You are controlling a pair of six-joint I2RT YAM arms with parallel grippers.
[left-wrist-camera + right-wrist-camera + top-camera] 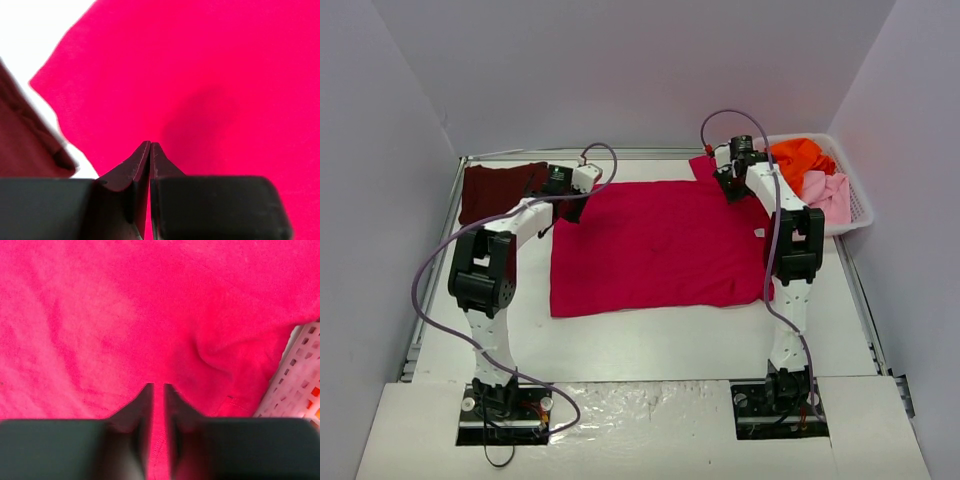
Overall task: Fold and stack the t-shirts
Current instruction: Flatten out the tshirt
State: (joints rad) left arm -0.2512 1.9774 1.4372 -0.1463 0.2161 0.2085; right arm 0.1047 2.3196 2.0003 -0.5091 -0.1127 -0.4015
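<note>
A crimson t-shirt (660, 245) lies spread flat in the middle of the table. At its back left corner my left gripper (570, 205) has its tips pressed together on the cloth (210, 75), with a thin red sliver between the fingers (125, 170). At the back right corner my right gripper (728, 185) is nearly closed, with a stitched hem of the same shirt (100, 315) between its fingers (140, 405). A dark maroon t-shirt (495, 190) lies folded at the back left. Orange (800, 155) and pale pink (828, 192) t-shirts sit in the basket.
A white mesh basket (858, 215) stands at the back right against the wall, and its wall (300, 385) shows beside the right gripper. The maroon shirt's edge (25, 145) lies just left of the left gripper. Grey walls close in the table on three sides.
</note>
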